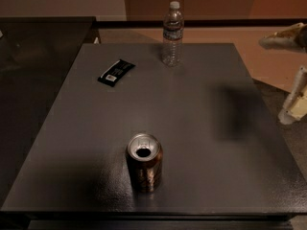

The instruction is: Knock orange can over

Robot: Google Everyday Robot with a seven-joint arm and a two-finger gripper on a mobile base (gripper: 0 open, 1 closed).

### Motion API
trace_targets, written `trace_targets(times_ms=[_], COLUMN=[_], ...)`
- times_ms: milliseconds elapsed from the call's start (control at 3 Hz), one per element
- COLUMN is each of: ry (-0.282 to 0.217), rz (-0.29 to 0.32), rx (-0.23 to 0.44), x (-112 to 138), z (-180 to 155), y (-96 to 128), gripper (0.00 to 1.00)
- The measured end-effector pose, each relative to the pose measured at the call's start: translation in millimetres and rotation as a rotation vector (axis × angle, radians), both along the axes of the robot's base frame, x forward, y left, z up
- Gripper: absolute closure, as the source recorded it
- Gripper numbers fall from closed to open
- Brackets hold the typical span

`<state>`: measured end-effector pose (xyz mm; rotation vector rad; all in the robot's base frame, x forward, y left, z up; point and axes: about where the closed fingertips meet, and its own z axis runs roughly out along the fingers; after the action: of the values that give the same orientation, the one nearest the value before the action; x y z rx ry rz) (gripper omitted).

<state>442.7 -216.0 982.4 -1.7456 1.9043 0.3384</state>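
1. The table [201,80], a single dark grey slab, carries three things in all.
2. The gripper [274,80] hangs beyond the table's right rim, well apart from everything on it. Its jaws stand spread wide with nothing between them.
3. One clear water bottle [172,35] stands upright at the far edge.
4. One orange can [144,163] stands upright near the front edge, a little left of centre. I judge the step in hand to be the approach, with no contact made. The next move calls for bringing the gripper leftward and toward the front edge, then pushing the can's upper side.
5. One flat black packet [116,72] lies at the far left, off that path.
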Motion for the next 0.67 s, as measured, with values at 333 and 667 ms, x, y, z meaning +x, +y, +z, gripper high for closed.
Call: trace_targets(times_ms=[333, 667], ry=[-0.056, -0.124], rz=[-0.017, -0.062], rx=[0.012, 0.014], x=[-3.6, -6.4], z=[0.8, 0.7], y=[-0.2, 0.0], gripper=[0.0, 0.0])
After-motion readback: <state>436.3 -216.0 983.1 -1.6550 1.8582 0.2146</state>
